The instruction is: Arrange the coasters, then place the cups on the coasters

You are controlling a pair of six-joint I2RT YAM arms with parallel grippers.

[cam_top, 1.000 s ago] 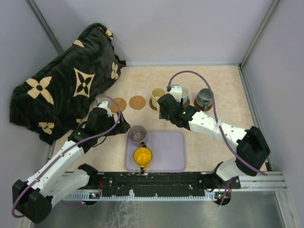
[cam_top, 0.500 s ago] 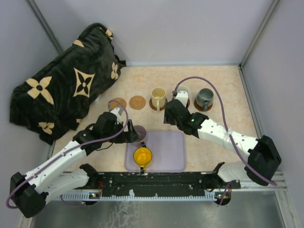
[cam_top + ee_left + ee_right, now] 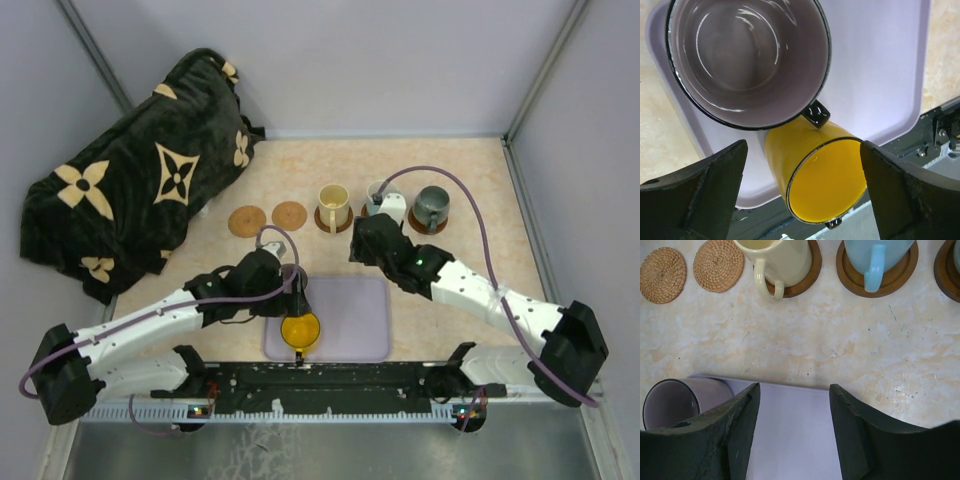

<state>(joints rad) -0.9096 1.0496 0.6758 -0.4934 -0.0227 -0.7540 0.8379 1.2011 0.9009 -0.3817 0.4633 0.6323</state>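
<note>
The left hand (image 3: 803, 150), wide open, has come over the purple cup (image 3: 745, 55) just below it, probably the next pick. The right hand (image 3: 794, 425), open and empty, has left the white cup (image 3: 875, 260) ahead on its coaster (image 3: 846, 272).

Cream cup (image 3: 777, 257) sits on a dark coaster (image 3: 802, 285), near a tan coaster (image 3: 717, 265).
</note>
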